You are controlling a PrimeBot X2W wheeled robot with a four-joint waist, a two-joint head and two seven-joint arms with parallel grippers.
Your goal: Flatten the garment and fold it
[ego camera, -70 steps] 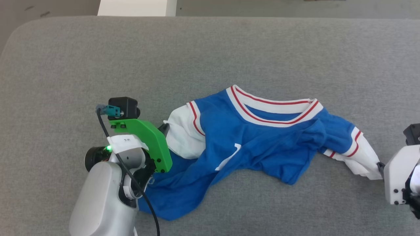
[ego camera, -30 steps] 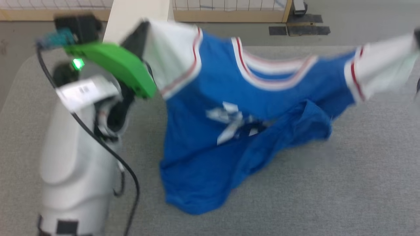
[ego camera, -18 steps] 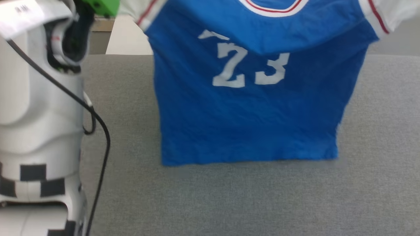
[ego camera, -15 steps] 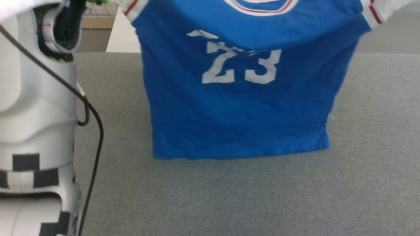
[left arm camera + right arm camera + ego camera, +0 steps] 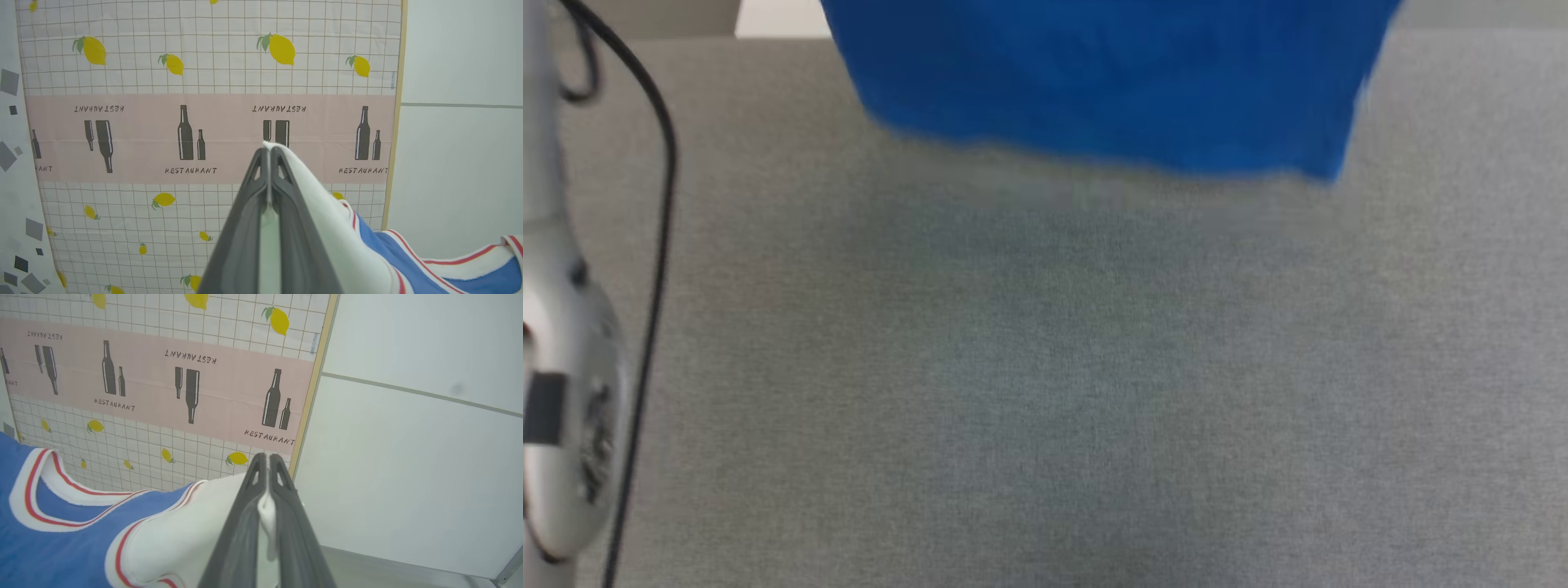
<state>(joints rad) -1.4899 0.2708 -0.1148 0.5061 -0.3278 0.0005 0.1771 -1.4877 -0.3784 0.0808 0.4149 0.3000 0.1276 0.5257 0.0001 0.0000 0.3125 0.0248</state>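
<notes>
The garment hangs in the air above the grey table, its blue lower body and hem across the top of the head view. In the left wrist view my left gripper is shut on one white sleeve of the garment, whose red-striped trim and blue cloth trail to the lower right. My right gripper is shut on the other white sleeve, with the red-striped collar and blue body stretching off to the left. Both grippers are raised, with a wall behind them.
The grey padded table spreads below the hanging hem. My pale left arm and its black cable stand at the left edge. A lemon-and-bottle patterned screen and white wall panels are behind the grippers.
Both grippers have lifted the garment off the table by its sleeves until it hangs flat. The head view has since tilted down, so just the blue hem remains at its top.
</notes>
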